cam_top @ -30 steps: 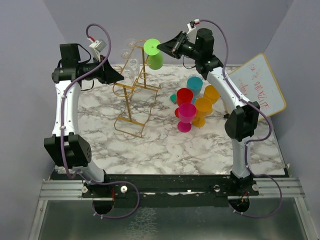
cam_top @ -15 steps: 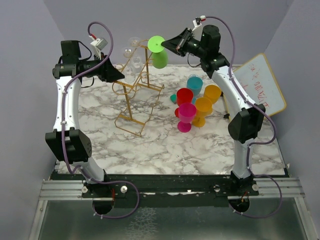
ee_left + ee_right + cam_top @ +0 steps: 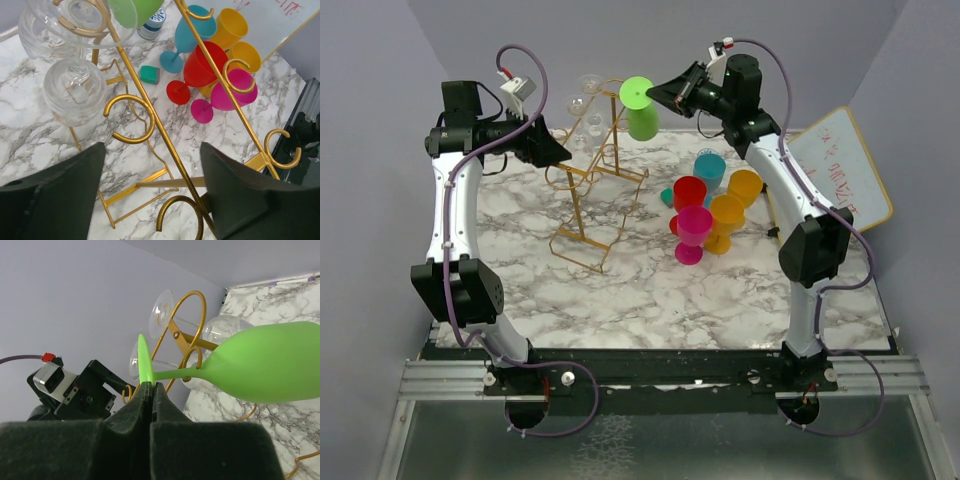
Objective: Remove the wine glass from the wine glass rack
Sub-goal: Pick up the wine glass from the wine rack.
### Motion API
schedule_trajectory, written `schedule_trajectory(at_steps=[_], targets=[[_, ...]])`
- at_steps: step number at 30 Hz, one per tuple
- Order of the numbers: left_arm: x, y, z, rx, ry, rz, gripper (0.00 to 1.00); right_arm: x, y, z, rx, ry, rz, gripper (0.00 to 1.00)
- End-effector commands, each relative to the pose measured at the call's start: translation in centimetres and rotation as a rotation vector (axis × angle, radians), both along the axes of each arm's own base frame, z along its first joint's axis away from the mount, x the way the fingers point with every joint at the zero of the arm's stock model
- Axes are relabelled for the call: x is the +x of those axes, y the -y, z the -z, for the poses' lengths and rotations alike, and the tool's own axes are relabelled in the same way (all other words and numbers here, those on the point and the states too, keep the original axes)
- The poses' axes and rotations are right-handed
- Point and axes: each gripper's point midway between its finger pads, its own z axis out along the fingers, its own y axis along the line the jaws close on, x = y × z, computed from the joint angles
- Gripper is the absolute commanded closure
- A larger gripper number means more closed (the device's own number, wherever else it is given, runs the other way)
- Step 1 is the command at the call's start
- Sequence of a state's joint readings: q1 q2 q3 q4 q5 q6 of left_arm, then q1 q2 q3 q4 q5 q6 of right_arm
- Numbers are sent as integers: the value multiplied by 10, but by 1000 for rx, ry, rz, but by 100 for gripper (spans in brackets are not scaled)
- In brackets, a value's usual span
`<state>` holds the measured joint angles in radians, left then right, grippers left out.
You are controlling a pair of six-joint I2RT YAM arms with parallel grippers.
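The green wine glass (image 3: 640, 112) hangs tilted, bowl down, at the top right of the gold wine glass rack (image 3: 588, 190). My right gripper (image 3: 656, 94) is shut on the edge of its flat foot (image 3: 145, 360). The stem crosses a curled hook (image 3: 194, 359); I cannot tell whether it rests in it. My left gripper (image 3: 556, 152) is at the rack's left side, open, with a slanted gold rod (image 3: 150, 117) between its fingers (image 3: 65, 195) and apart from the left one. Clear glasses (image 3: 75, 92) hang on the rack.
Coloured plastic glasses stand right of the rack: red (image 3: 689, 192), pink (image 3: 693, 230), teal (image 3: 709, 168) and two orange (image 3: 727, 215). A small teal block (image 3: 149, 74) and a white-capped jar (image 3: 150, 27) lie nearby. A whiteboard (image 3: 840, 170) leans at the right wall.
My left gripper's jaws have opened wide around the rack's rod. My right gripper has carried the green glass a little to the right, and the rack's top has shifted with it.
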<state>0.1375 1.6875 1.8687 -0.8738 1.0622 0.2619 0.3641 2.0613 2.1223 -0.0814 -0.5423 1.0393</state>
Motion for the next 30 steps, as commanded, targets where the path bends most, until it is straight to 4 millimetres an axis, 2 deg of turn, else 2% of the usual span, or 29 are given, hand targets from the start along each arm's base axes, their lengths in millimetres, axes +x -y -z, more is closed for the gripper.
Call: schedule_trajectory(at_steps=[1, 5, 11, 17, 23, 30], targets=[[-3, -9, -9, 39, 27, -59, 14, -10, 12, -24, 13, 35, 28, 100], [-4, -12, -16, 51, 36, -93, 1, -13, 15, -25, 33, 45, 31, 100], [-6, -20, -27, 43, 49, -132, 1, -16, 18, -32, 54, 62, 24, 99], [-6, -26, -36, 49, 76, -170, 1, -15, 23, -24, 40, 21, 47, 100], [-7, -31, -57, 42, 137, -238, 1, -14, 29, -12, 28, -7, 77, 99], [-11, -34, -76, 37, 189, -291, 1, -14, 27, -19, 44, 7, 58, 100]])
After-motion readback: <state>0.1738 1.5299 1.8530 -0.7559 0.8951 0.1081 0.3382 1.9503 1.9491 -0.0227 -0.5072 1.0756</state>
